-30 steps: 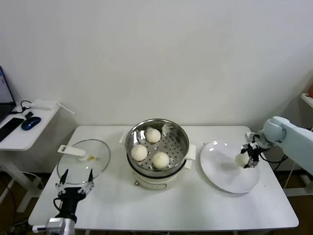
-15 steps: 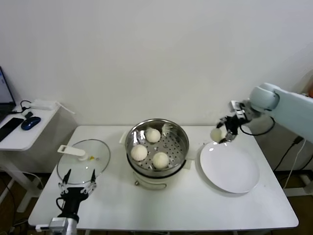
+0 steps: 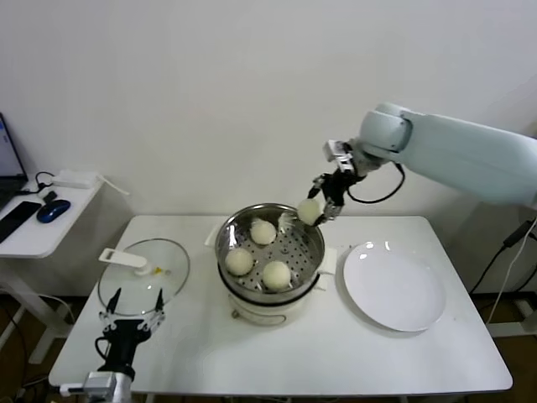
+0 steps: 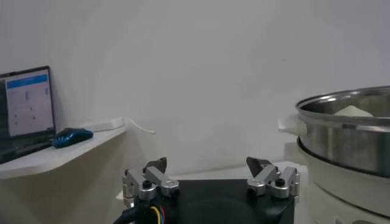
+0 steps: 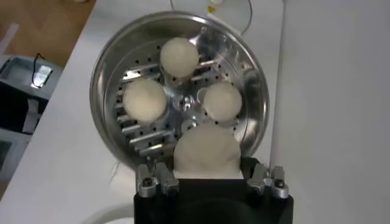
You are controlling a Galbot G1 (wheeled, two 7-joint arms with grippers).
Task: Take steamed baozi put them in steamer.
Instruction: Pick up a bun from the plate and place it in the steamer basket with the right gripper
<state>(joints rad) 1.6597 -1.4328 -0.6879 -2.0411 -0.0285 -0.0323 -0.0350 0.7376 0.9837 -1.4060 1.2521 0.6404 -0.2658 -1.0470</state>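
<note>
Three baozi [image 3: 258, 251] already sit in your steamer [image 3: 270, 243]. From the left: left gripper [image 3: 134, 304] parked low with jaws wide, glass lid [image 3: 143, 275] on the desk [image 3: 319, 353], then steamer; above its far rim your right gripper [image 3: 323, 201] has its jaws holding the fourth baozi [image 3: 309, 211]; the white plate [image 3: 394, 286] lies right.

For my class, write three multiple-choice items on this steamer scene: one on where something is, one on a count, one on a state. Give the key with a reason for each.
1. Where is the glass lid?
A. on the steamer
B. on the table, on the robot's left of the steamer
C. on the plate

2. How many baozi lie in the steamer?
A. one
B. three
C. five

3. What is the right gripper doing?
A. holding a baozi above the steamer
B. resting empty on the plate
C. lifting the lid

Key: 1 B, the lid lies flat by the left gripper. 2 B, three lie on the perforated floor. 3 A, its jaws hold the fourth baozi; the white plate is bare.
</note>
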